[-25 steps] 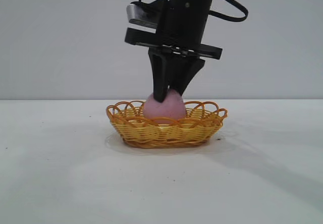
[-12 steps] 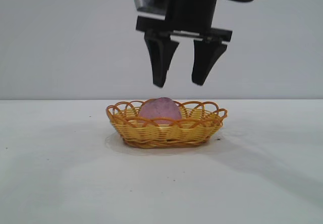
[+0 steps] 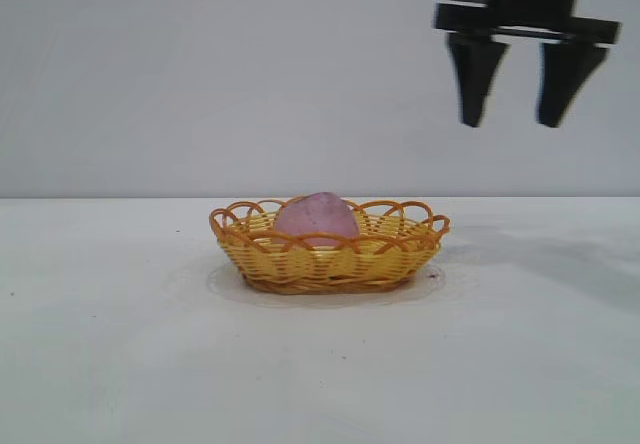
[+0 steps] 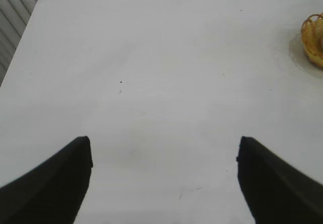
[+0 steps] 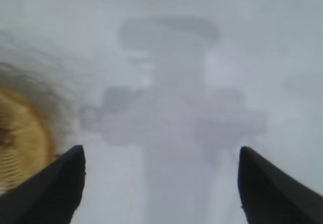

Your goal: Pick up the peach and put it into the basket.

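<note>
Peach (image 3: 317,214) sits inside the basket (image 3: 330,259), roughly centre-left, top poking above the orange looped rim. Nothing touching it.

Basket rests flat on the white surface (image 3: 120,344), mid-frame in the exterior view. One end of its rim also shows at the edge of the left wrist view (image 4: 313,40); a blurred yellow patch of it shows at the edge of the right wrist view (image 5: 20,133).

Right gripper (image 3: 515,119) is up high, well above the surface and off to the right of the basket in the exterior view, pointing down. Jaws spread wide, nothing between them, only bare surface and the arm's own shadow seen past the fingers (image 5: 55,183) in the right wrist view.

Left gripper (image 4: 164,153) is out of the exterior view. Its wrist camera shows both fingers (image 4: 55,183) wide apart, nothing held, looking over bare surface with the basket well off to one side.
</note>
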You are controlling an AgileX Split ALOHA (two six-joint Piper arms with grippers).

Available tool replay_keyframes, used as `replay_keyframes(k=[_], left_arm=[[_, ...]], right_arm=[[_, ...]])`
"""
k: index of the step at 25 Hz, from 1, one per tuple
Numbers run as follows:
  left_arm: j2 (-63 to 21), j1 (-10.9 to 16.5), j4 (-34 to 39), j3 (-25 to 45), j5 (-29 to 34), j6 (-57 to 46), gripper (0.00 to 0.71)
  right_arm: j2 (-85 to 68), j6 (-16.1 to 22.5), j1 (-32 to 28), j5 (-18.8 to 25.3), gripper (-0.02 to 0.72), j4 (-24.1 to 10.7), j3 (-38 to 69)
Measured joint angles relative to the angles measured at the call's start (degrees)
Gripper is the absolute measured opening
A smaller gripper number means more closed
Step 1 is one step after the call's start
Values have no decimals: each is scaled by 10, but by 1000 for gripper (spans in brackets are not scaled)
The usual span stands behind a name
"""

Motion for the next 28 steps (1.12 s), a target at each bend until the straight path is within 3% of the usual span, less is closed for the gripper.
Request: replay_keyframes(k=[8,17,28], left_arm=[[0,0,0,0,0,0,571],[0,0,0,0,0,0,571],[0,0,0,0,0,0,571]], right_arm=[[-2,-1,-70,5,531,0,0],[-48,0,-79,37,531,-1,16],[-326,25,-79,-5,531,-1,258]])
